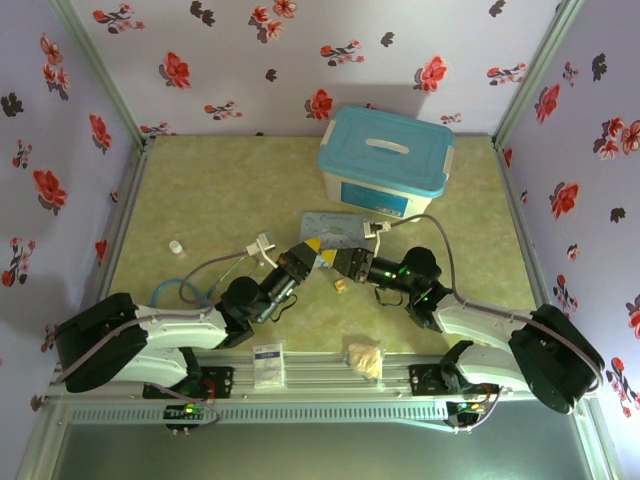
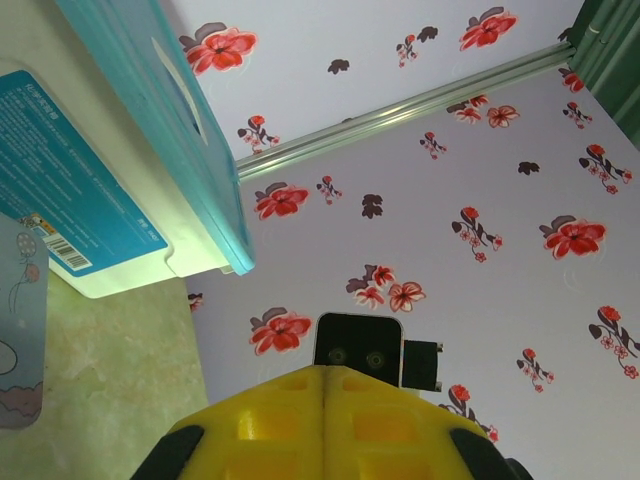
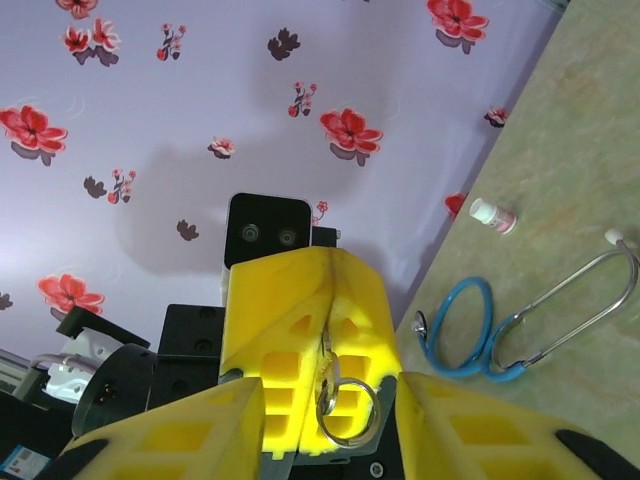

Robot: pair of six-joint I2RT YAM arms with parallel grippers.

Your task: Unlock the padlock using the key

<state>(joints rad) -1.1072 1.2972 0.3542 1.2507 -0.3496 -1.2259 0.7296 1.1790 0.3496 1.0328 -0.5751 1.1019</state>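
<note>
The white plastic storage box with a turquoise lid (image 1: pixel 385 160) stands at the back of the pale green table (image 1: pixel 200 200), well apart from the work. In front of it the left gripper (image 1: pixel 306 253) and right gripper (image 1: pixel 338 260) meet tip to tip above mid-table. The left one's yellow fingers (image 3: pixel 290 320) are pressed together on the thin dark metal key (image 3: pixel 325 365), with its silver ring (image 3: pixel 347 412) hanging out. The right one's jaws stand partly apart around that ring, holding nothing. The tiny brass-gold padlock (image 1: pixel 342 286) appears to lie on the table just beneath them, touching neither. The key is in hand, but gripping the lock, inserting and turning are all left.
</note>
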